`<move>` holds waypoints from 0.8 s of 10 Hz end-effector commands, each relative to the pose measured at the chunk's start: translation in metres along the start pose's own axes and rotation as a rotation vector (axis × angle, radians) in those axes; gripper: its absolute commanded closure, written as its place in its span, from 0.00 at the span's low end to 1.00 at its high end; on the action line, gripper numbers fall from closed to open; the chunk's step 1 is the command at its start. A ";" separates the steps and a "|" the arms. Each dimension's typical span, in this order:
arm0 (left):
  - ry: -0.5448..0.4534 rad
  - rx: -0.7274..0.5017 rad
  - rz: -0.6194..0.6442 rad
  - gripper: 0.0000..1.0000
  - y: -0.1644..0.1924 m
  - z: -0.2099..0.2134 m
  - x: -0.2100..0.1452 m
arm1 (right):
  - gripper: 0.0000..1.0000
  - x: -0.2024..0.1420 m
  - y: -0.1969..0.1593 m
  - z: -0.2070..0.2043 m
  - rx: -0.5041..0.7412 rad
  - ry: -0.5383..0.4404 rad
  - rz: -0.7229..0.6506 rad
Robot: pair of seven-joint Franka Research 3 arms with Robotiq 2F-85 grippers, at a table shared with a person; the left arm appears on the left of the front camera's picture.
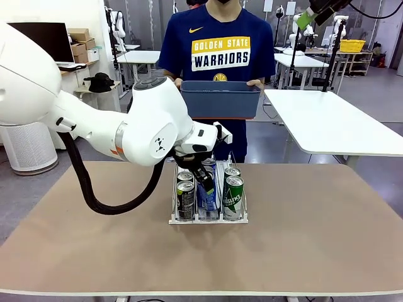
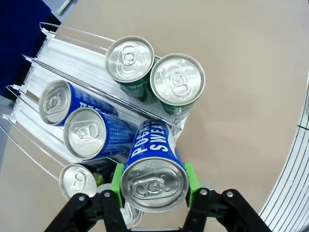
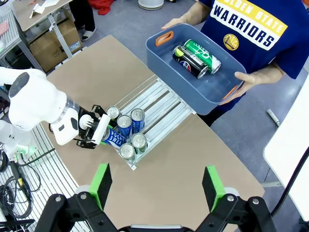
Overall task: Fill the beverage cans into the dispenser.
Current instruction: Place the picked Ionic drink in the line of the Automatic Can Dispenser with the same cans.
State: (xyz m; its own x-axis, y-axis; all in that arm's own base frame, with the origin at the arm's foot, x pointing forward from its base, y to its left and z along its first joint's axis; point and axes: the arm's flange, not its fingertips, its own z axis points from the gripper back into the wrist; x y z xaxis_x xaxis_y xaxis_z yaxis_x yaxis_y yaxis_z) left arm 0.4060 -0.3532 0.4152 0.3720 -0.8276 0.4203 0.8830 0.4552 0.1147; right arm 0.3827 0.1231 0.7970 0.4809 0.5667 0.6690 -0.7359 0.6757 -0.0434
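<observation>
My left gripper (image 2: 153,186) is shut on a blue-and-white beverage can (image 2: 154,169), green pads on both sides. It holds the can tilted at the front end of the dispenser's (image 2: 72,53) middle lane. Two blue cans (image 2: 87,133) stand in that lane, two green cans (image 2: 177,82) in one outer lane, and two black cans (image 2: 77,181) in the other. In the front view the left gripper (image 1: 201,179) hangs over the dispenser (image 1: 208,219). My right gripper (image 3: 157,186) is open and empty, high above the table.
Across the table a person holds a blue bin (image 3: 212,89) in both hands, with a green can (image 3: 203,55) and a black can (image 3: 190,63) lying in it. The bin (image 1: 220,100) hovers behind the dispenser. Bare tabletop (image 1: 315,226) surrounds the rack.
</observation>
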 end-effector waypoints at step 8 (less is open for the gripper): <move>0.076 -0.055 0.026 0.42 0.014 -0.021 -0.001 | 0.00 0.000 0.000 -0.001 0.016 -0.010 -0.014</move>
State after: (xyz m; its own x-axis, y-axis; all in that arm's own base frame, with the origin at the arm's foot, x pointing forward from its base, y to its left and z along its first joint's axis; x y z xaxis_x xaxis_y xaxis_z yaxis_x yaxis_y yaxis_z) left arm 0.4270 -0.3571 0.3974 0.4129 -0.8429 0.3449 0.8916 0.4514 0.0359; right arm 0.3827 0.1231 0.7970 0.4809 0.5666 0.6690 -0.7358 0.6758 -0.0434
